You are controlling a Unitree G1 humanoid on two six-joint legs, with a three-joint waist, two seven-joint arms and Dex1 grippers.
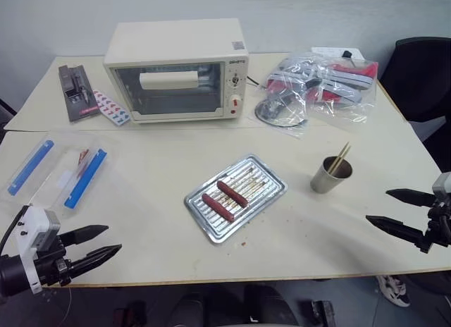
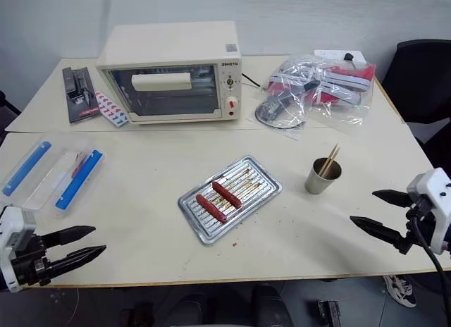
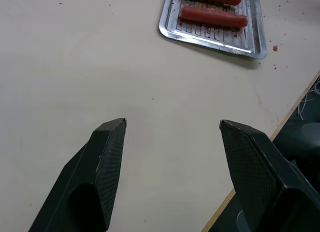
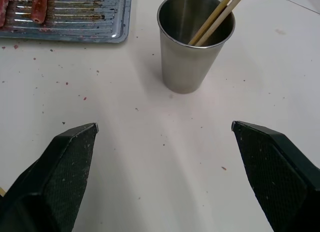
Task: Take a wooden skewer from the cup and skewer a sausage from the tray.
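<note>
Grey steel cup (image 1: 330, 175) upright on the table, right of the tray (image 1: 235, 196), holding tan skewers (image 1: 341, 158) leaning on its rim. Two reddish-brown sausages (image 1: 231, 193) side by side on the tray's ribbed, grease-marked bottom.

Not much to read here honestly. The toaster oven (image 1: 176, 70) has a small dark brand word at the top of its control panel (image 1: 237, 61) but it's too tiny to make out, and there's a little square sticker (image 1: 238, 46) on its top corner, also unreadable. Nothing else carries any text I can read
</note>
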